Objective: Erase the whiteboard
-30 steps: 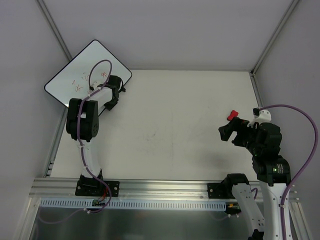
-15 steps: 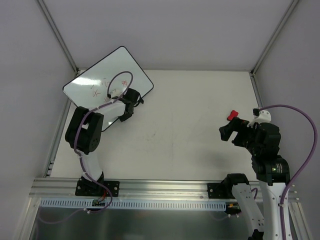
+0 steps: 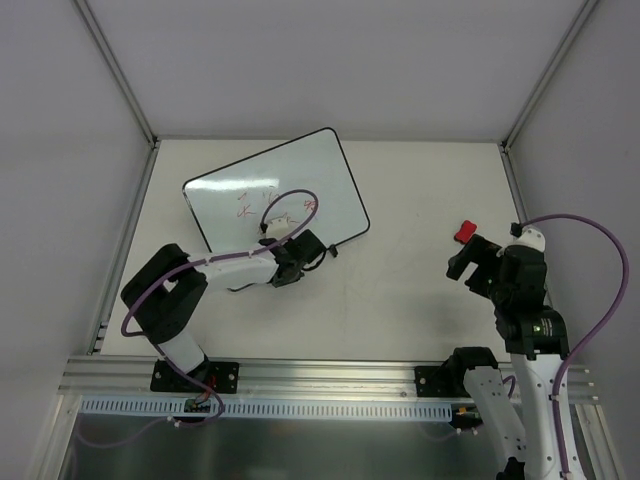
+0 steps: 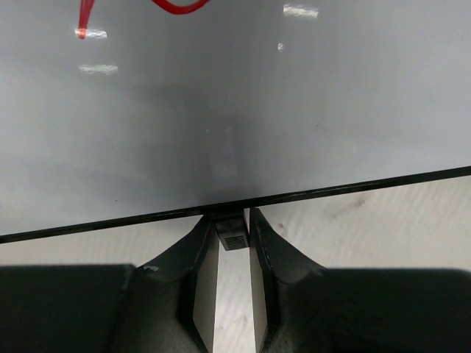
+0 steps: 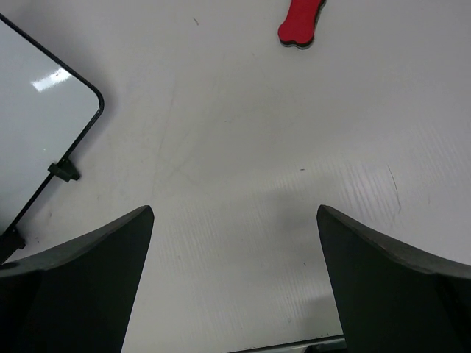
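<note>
The whiteboard (image 3: 305, 175) lies flat on the table left of centre, glossy white with a thin black rim and red scribbles (image 3: 245, 208). My left gripper (image 3: 303, 252) is at its near edge, shut on a small black clip (image 4: 232, 234) on the rim. The board fills the upper part of the left wrist view (image 4: 257, 110). My right gripper (image 3: 462, 262) is open and empty above the table at the right. The right wrist view shows the board's corner (image 5: 37, 125) with a second clip (image 5: 65, 170) to the left of my right gripper (image 5: 235, 213).
A small red block (image 3: 465, 231) lies on the table just beyond my right gripper; it also shows at the top of the right wrist view (image 5: 300, 20). Walls and metal rails enclose the table on three sides.
My left gripper has dragged the whiteboard from the far left corner rightward toward the table's middle, turning it. My right gripper has shifted slightly and stays open.
</note>
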Robot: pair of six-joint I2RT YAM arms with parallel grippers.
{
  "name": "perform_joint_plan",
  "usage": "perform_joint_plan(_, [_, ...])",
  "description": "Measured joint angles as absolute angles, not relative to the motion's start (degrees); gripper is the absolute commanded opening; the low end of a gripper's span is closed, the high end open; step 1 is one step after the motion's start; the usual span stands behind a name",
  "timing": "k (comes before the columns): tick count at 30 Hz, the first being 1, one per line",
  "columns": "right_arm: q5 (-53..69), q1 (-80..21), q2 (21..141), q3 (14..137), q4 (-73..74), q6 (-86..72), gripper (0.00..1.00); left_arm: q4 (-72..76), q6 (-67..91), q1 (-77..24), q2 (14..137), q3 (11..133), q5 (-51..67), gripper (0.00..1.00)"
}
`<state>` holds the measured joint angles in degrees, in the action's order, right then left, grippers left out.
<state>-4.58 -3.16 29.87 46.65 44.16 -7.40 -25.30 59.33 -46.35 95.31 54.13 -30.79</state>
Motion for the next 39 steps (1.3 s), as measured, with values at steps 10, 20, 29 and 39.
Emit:
perform_joint_plan(10, [-15.1,-3.2,33.0,42.8,43.3,-11.3,0.99,-26.9,63.8,-60.5,95.7,54.6,-32.2,0.00])
perform_joint_plan(20, [-21.4,-3.2,39.2,40.9,39.5,-14.2,0.99,-27.2,61.8,-65.3,97.1,56.2,-27.9,0.61])
perform_joint_plan(29, [-23.7,-2.0,51.5,42.3,35.9,-14.6,0.98,-27.8,56.0,-66.1,93.3,58.8,-26.1,0.97])
perform_joint_plan(39, [-23.5,2.7,78.1,56.8,31.1,-14.9,0.79,-27.2,40.7,-59.0,78.6,69.8,-28.6,0.99])
